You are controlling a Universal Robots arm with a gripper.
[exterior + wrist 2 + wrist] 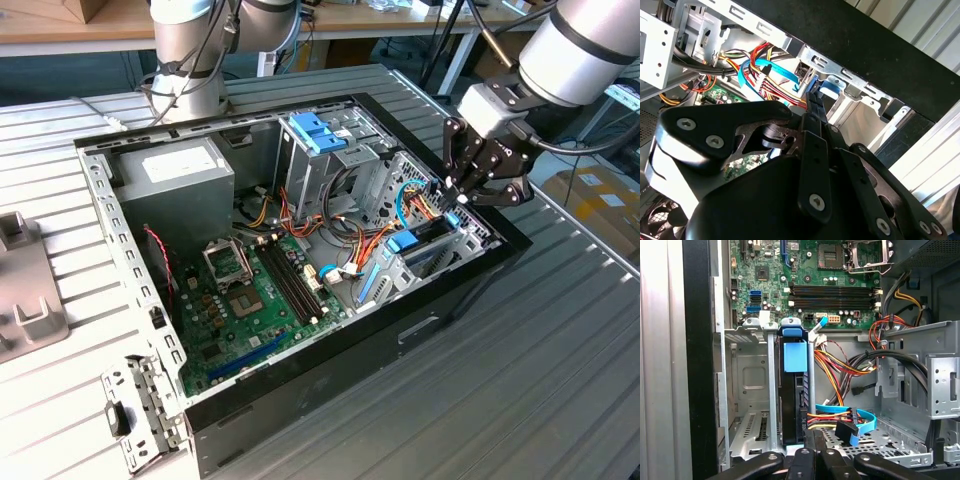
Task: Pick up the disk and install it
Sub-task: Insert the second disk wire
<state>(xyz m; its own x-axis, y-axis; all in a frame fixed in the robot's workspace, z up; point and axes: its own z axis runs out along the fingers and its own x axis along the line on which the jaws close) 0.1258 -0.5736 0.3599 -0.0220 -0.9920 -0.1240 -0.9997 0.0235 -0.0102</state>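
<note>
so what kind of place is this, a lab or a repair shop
Most likely a robotics lab or workshop. An opened computer case lies on a ribbed metal table, a robot arm's gripper is at the drive bay where the disk sits, and wooden workbenches stand behind.

Ribbed grey metal table [560, 370] carries open computer case [330, 345]; grey bracket fixture [25, 295] lies at exterior view's left.

Bright even light, sharp pics, glare on end effector [812, 107], soft shadows
</note>
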